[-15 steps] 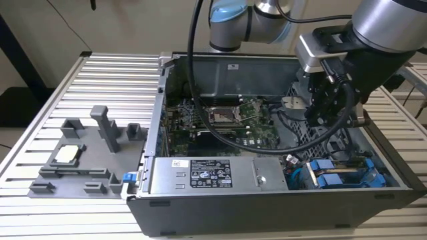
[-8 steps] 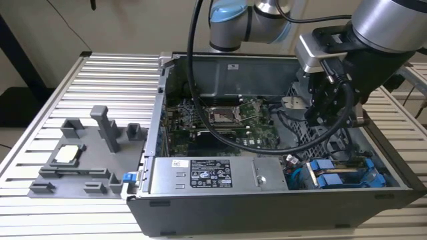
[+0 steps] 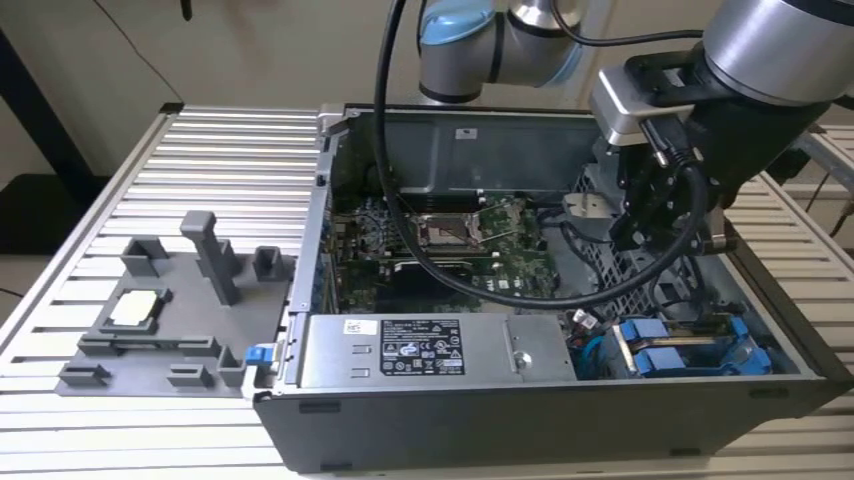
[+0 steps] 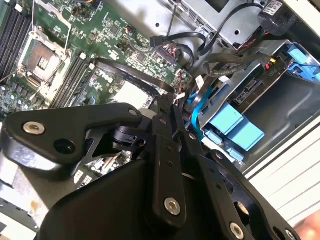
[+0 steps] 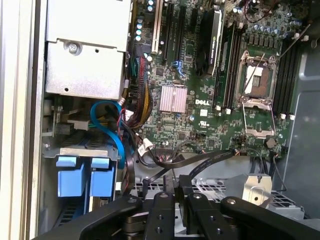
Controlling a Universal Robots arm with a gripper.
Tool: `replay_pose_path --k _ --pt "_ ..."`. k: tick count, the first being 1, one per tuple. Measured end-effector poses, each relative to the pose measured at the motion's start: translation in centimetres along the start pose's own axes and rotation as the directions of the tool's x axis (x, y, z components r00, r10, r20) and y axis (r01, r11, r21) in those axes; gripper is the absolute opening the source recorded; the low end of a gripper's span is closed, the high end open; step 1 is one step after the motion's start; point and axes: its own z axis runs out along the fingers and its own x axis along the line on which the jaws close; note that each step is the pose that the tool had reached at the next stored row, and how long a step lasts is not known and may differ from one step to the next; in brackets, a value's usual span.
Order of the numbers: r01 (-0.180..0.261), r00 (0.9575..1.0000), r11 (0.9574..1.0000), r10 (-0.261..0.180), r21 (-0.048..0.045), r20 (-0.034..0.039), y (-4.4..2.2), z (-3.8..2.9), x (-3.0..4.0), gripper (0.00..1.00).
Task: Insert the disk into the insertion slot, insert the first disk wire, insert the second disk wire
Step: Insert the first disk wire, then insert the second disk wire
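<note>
My gripper (image 3: 638, 235) hangs inside the open computer case, above the grey perforated end panel (image 3: 627, 275) at the exterior view's right. In both wrist views its fingers stand close together, shut on the end of a black disk wire (image 5: 210, 160) that loops off over the motherboard (image 4: 125, 70). The gripper's tips (image 5: 180, 192) (image 4: 172, 102) sit over the panel's edge. The disk (image 4: 248, 89) lies in the insertion slot (image 4: 280, 107). Two blue carrier fronts (image 3: 657, 350) (image 5: 85, 177) (image 4: 235, 125) sit side by side in the drive cage.
A silver labelled power-supply box (image 3: 427, 350) fills the case's near side. The motherboard (image 3: 454, 235) with its empty processor socket (image 5: 257, 82) lies beyond. Blue and black cables (image 5: 107, 125) crowd the gap beside the cage. A grey fixture (image 3: 174, 310) stands outside on the slatted table.
</note>
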Motion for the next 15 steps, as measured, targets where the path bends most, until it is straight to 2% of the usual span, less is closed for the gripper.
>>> replay_pose_path --k 9,11,15 --pt "0.000 1.0000 1.0000 0.000 -0.0003 -0.0012 0.01 0.02 0.00 0.16" --pt "0.000 1.0000 1.0000 0.000 -0.0016 -0.0077 0.01 0.05 0.08 0.16" --pt "0.000 0.9996 1.0000 0.000 -0.0058 -0.0281 -0.09 0.09 0.49 0.16"
